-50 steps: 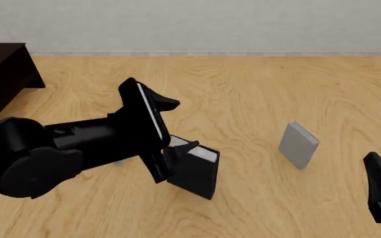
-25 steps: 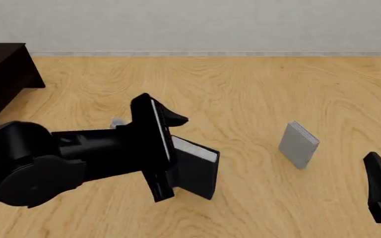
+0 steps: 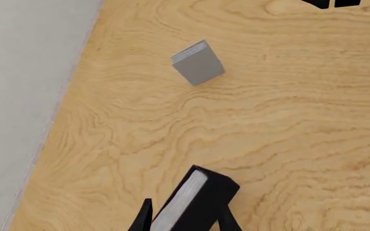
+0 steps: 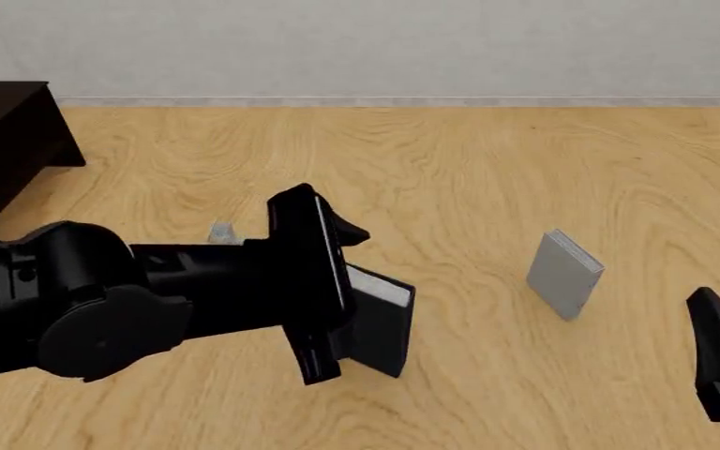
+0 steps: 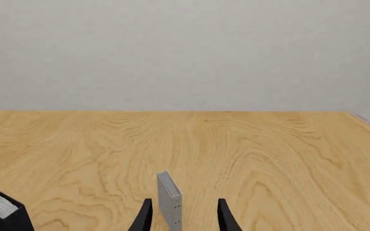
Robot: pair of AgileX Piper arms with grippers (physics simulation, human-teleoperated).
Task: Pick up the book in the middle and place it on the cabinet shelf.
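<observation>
The book [image 4: 379, 323] stands upright on the floor [image 4: 486, 178], white page edges up, between the left pincer's [image 3: 183, 219] parted fingers; a firm grip isn't evident. Grey book [image 4: 565, 274] stands well right. Right pincer [image 5: 183, 216] open, idle. Cabinet shelf [image 4: 4, 141] far left.

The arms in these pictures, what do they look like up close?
Both are matte black all over. The left arm is built from thick rounded joint housings and a tube-like forearm, ending in a flat plate. Each tool, like the left tool, has two slim, pointed black fingers. No cables or markings show.
</observation>
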